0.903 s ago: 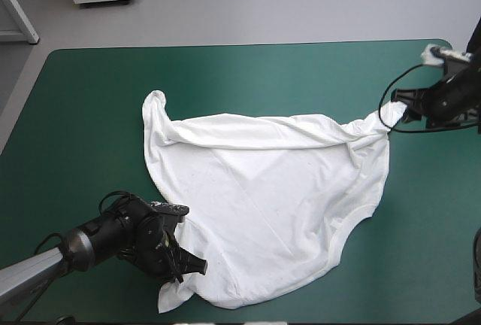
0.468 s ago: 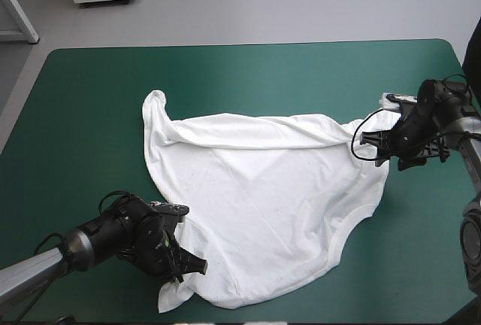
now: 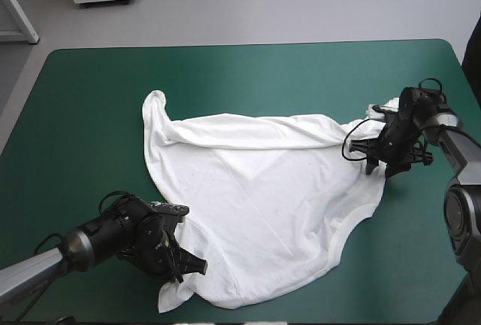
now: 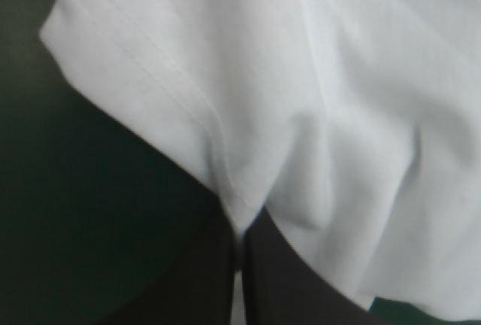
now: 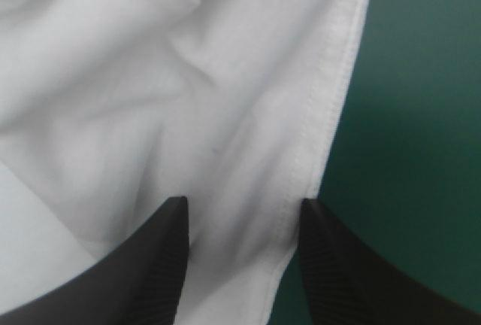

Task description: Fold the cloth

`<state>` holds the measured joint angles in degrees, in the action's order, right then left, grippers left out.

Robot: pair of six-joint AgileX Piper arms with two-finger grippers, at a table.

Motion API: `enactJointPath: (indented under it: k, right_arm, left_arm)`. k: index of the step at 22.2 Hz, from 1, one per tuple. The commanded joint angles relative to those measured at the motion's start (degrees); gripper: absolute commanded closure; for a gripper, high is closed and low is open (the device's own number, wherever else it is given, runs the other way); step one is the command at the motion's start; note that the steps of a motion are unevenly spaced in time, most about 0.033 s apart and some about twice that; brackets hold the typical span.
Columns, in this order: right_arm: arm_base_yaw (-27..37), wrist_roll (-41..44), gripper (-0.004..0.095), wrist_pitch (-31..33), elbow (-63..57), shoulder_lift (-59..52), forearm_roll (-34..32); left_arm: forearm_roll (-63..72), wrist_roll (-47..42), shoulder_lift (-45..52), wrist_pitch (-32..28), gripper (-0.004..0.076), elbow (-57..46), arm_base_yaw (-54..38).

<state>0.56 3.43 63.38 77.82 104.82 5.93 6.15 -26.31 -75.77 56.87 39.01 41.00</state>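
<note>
White cloth fills the middle of the teal-green tabletop (image 3: pixel 83 114) — the T-shirt (image 3: pixel 263 212) lies spread mostly flat, its far edge rolled into a long ridge that ends in a twisted tip toward the far left. The left arm comes in low from the near left corner with its wrist bent down, and the left gripper (image 3: pixel 183 271) sits at the shirt's near-left corner. In the left wrist view its black fingers (image 4: pixel 207 280) meet in a point, clamped on a thin strip of cloth, with the stitched corner fanning out ahead of them. The right arm reaches in from the right edge, elbow outward, and the right gripper (image 3: pixel 379 162) points down at the shirt's right end, where the ridge gathers into a bunched sleeve. Its two fingers stand apart over the fabric, one on each side of a wrinkled band of cloth — the hemmed edge runs just inside one finger, with bare tabletop beyond it.
</note>
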Motion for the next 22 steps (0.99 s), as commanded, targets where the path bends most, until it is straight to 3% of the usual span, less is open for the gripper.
enactJointPath:
  k: [1,8,12,13,15,19,22]
  right_arm:
    - [-0.62,0.72,0.052,-0.19,0.9,-1.2,-1.25]
    - [-0.62,0.95,0.0578,-1.59,-7.82,0.23,-1.45]
    - [-0.62,0.95,0.0701,-8.05,-20.48,0.23,1.99]
    - [-0.62,1.18,0.0781,-9.09,-22.5,0.23,1.93]
    - [-0.62,0.47,0.0919,-7.95,-22.66,0.23,1.79]
    - [-0.62,-2.3,0.0924,-3.22,-16.85,-4.31,1.99]
    - [-0.62,-2.94,0.0925,1.51,-7.41,-12.24,2.58]
  left_arm:
    - [-4.16,-0.34,-1.08,-8.25,0.0746,-0.8,-0.02]
    - [-3.91,-0.34,-1.08,-8.49,0.0746,-0.8,-0.02]
    - [-3.91,-0.34,-1.08,-8.91,0.0746,-0.8,-0.02]
    - [-3.91,-0.34,-1.08,-8.91,0.0746,-0.8,-0.02]
    - [-3.91,-0.34,-1.08,-9.3,0.0746,-0.8,-0.02]
    - [-5.23,-0.34,-0.95,-8.73,0.0746,0.46,-0.24]
    - [-9.15,-0.34,0.3,-4.5,0.0746,8.59,-2.16]
